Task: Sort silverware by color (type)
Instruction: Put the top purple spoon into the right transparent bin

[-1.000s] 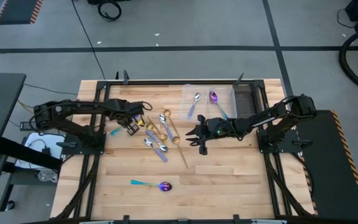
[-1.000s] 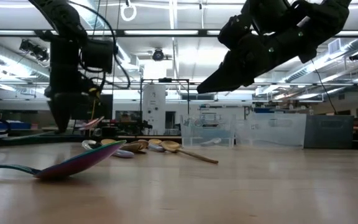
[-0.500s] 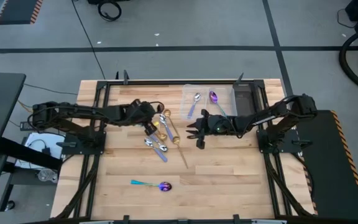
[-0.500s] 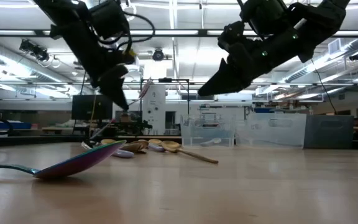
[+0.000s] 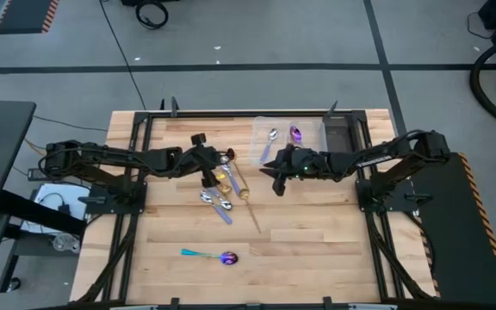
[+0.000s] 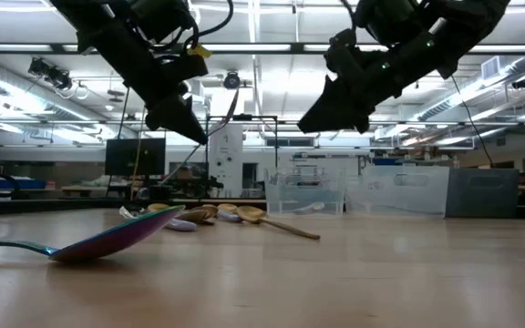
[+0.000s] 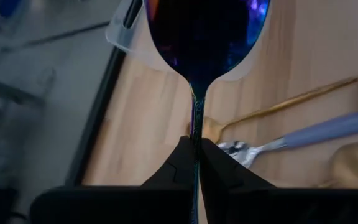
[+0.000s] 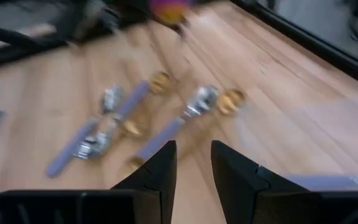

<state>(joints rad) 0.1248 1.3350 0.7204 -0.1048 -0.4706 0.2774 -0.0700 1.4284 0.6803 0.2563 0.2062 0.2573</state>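
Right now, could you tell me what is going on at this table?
The left gripper is shut on a purple spoon, held above the pile of spoons. The right gripper hovers open, empty, near the tray, which already holds two spoons. Another purple spoon lies apart on the table.

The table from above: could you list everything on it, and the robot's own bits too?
Table: one, pale wood, under everything.
Clear tray: one, see-through, at the table's far edge.
Tray silver spoon: one, silver, in the tray.
Tray purple spoon: one, purple, in the tray beside it.
Gold spoons: about three, gold, in the heap mid-table.
Silver spoons: at least two, silver with lavender handles, in the same heap.
Lone spoon: one, purple-blue with a teal handle, near the front edge.
Held spoon: one, purple-blue, in the air.
Left claw: dark, shut on the held spoon, above the heap.
Right claw: dark, open, empty, near the tray.
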